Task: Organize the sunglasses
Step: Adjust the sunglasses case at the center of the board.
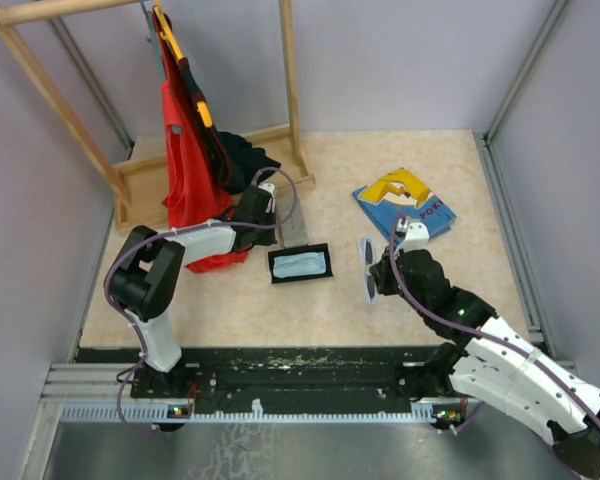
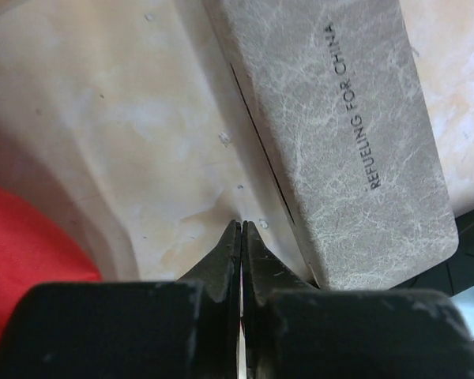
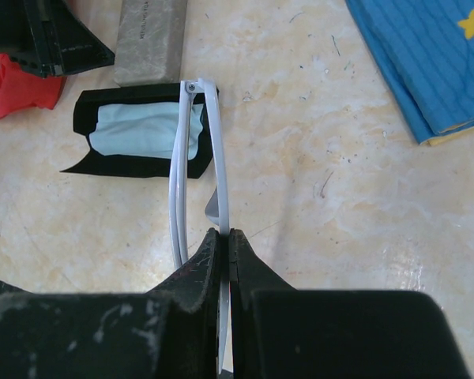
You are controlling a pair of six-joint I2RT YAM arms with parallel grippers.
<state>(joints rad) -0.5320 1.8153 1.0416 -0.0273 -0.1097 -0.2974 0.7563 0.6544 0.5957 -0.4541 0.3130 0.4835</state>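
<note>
1. The right pincer (image 3: 223, 241) is clamped flat on the white sunglasses (image 1: 366, 268). It holds the folded pair by the middle, on edge and raised off the tabletop (image 1: 230, 300), right of centre.
2. Held that way, the long frame lies crosswise to the fingers, alongside the black case (image 3: 83, 118). It probably needs a turn to go in lengthwise.
3. The black case lies open at mid-table, just left of the held pair. A light-blue cloth (image 3: 142, 134) covers most of its floor and would likely cushion the lenses.
4. The left pincer (image 2: 242, 237) is fully closed with nothing between its fingers. Its tips are low and just beside the near-left long edge of the grey case (image 2: 340, 134).
5. The grey case lies shut, just beyond the black one and close to it. Closed tips at its seam would suit prying or nudging the lid, though that is only my guess.
6. No wire-framed pair shows in any view.
7. On room to move, the red garment (image 1: 185, 170) on the wooden rack (image 1: 290, 90) crowds the left arm's far-left side. A folded blue cloth (image 1: 405, 203) lies beyond the right arm. The stretch between the sunglasses and the black case is bare marble, so a short move left looks unobstructed.
</note>
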